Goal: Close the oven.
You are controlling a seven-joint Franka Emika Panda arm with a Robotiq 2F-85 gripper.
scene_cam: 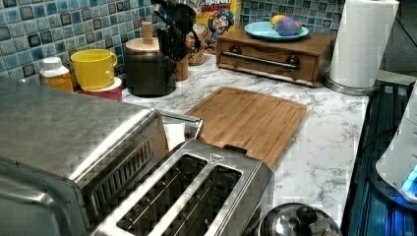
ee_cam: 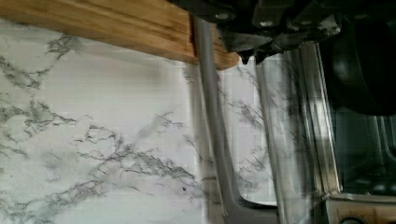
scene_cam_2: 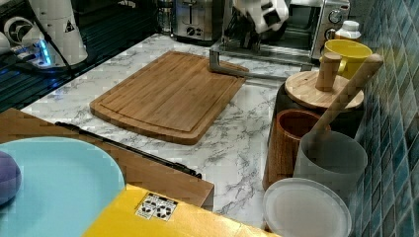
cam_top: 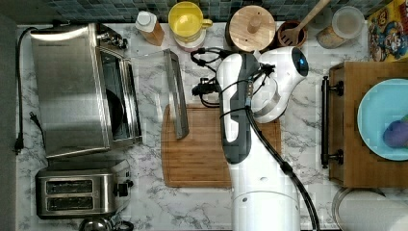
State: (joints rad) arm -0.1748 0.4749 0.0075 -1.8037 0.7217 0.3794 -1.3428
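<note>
Still open: oven (cam_top: 72, 91) at the top view's left, glass door (cam_top: 154, 86) folded flat over the counter (cam_top: 303, 125), bar handle (cam_top: 175, 94) reaching the cutting board (cam_top: 197, 149). Gripper (ee_cam: 254, 46) just above the door near that handle; jaw state impossible to tell.

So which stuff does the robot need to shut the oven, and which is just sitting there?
Needed:
big brushed-steel toaster oven
its open glass door with long metal bar handle

Just sitting there:
bamboo cutting board
two-slot steel toaster
yellow mug
light blue plate
white paper towel roll
</note>
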